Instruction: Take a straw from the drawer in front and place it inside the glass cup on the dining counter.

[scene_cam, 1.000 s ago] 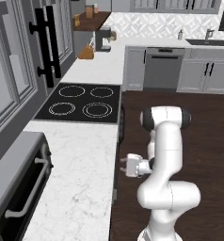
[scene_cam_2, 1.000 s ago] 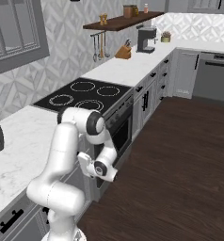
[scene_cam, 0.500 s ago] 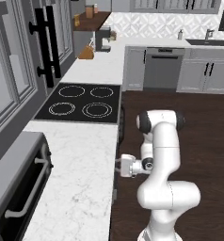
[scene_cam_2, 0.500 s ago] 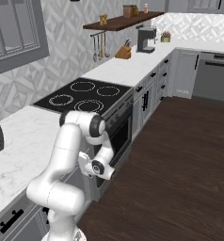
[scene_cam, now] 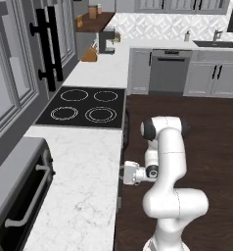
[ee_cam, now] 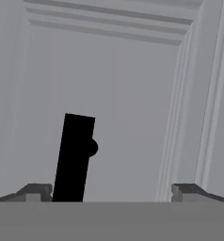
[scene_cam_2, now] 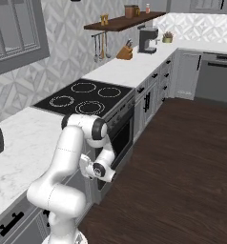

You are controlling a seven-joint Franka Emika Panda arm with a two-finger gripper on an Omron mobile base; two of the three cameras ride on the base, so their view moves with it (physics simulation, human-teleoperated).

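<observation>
Our jaws stand wide open, close before a grey drawer front [ee_cam: 118, 108], its black handle [ee_cam: 75, 157] just beside our left fingertip [ee_cam: 36, 192].

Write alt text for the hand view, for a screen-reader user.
Close-up of a grey panelled cabinet front with a black bar handle just ahead of the open gripper. The handle sits nearer one of the two fingertips, which stand wide apart at the bottom edge, touching nothing.
</observation>
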